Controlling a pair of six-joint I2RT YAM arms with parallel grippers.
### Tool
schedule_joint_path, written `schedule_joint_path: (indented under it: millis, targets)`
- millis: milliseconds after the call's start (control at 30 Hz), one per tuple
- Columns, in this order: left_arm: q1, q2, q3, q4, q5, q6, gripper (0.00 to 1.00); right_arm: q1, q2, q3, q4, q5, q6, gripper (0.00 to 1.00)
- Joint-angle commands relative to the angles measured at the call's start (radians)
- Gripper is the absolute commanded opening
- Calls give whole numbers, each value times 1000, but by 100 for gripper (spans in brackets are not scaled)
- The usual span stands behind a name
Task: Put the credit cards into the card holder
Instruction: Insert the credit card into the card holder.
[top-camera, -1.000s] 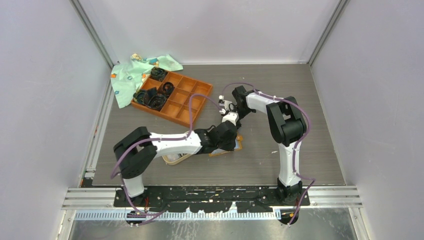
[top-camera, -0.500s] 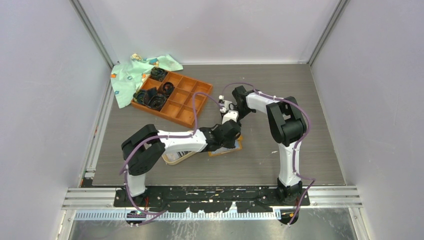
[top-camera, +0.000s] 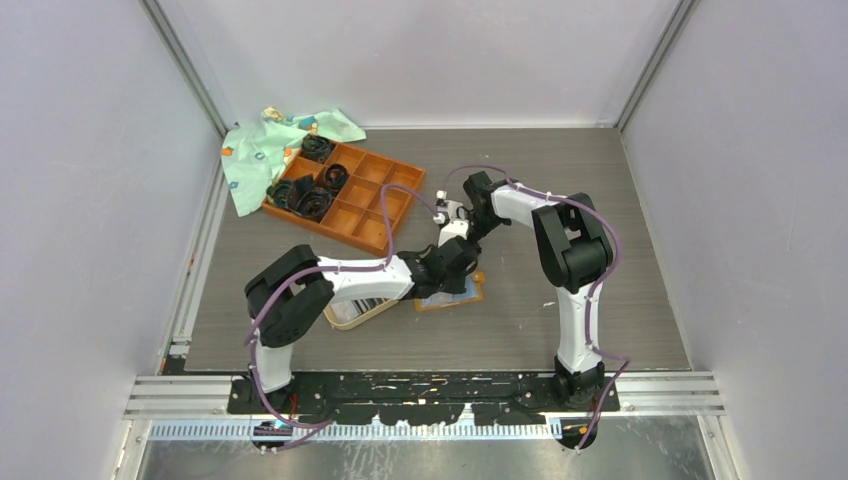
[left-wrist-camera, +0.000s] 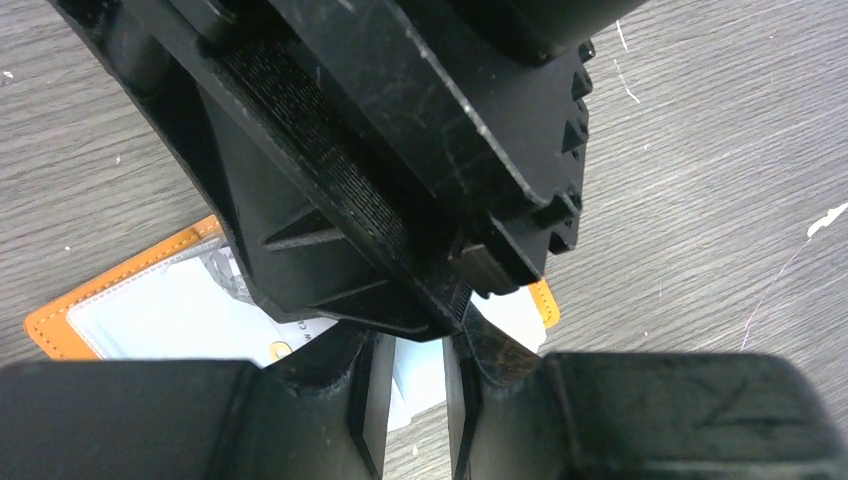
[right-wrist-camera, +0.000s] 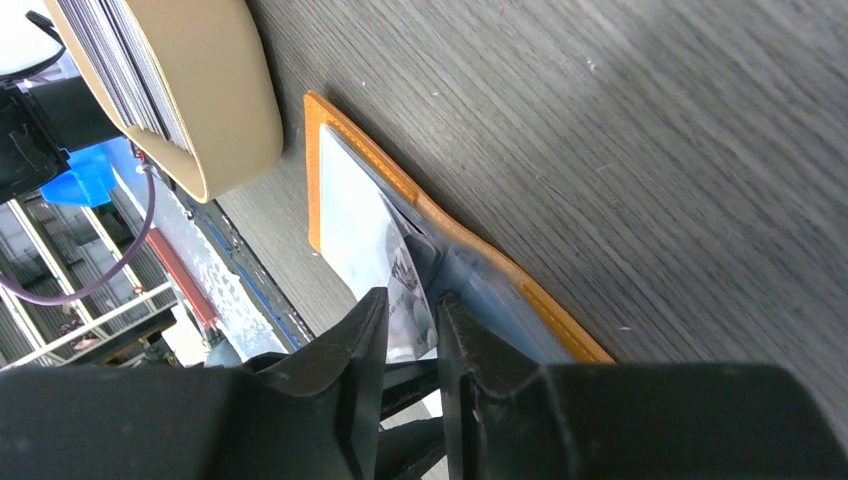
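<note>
The orange card holder (top-camera: 474, 292) lies open on the table, both grippers meeting over it. In the left wrist view its orange rim (left-wrist-camera: 60, 318) frames a white credit card (left-wrist-camera: 150, 310) lying in the pocket. My left gripper (left-wrist-camera: 420, 395) hovers low over that card with its jaws a narrow gap apart and nothing pinched. The right gripper's black body fills that view. My right gripper (right-wrist-camera: 412, 335) stands at the holder's edge (right-wrist-camera: 480, 258), jaws slightly apart astride a printed card (right-wrist-camera: 405, 275) that sticks out of the pocket. More credit cards (right-wrist-camera: 110, 50) are stacked in the tan dish (right-wrist-camera: 220, 90).
The oval tan dish (top-camera: 345, 318) sits just left of the holder, under my left forearm. An orange compartment tray (top-camera: 395, 190) with black coils stands at the back left, beside a pale green cloth (top-camera: 262, 150).
My left arm's elbow has swung right and its wrist has drawn back a little, showing more of the holder. The right arm has barely moved.
</note>
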Motion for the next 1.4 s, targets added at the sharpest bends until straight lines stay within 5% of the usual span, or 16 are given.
schedule_joint_path:
  millis: [0,767,1367]
  targets:
    - [19,-52,-20,-42,-65,1,26,6,-42,17,-5,55,-36,33]
    - [36,-115,-68,8,-27,74,27,-1,-116,20,-26,52,-82,42]
    - [92,-260,-180,68,50,218,27,-38,-210,-18,-5,33,-132,36]
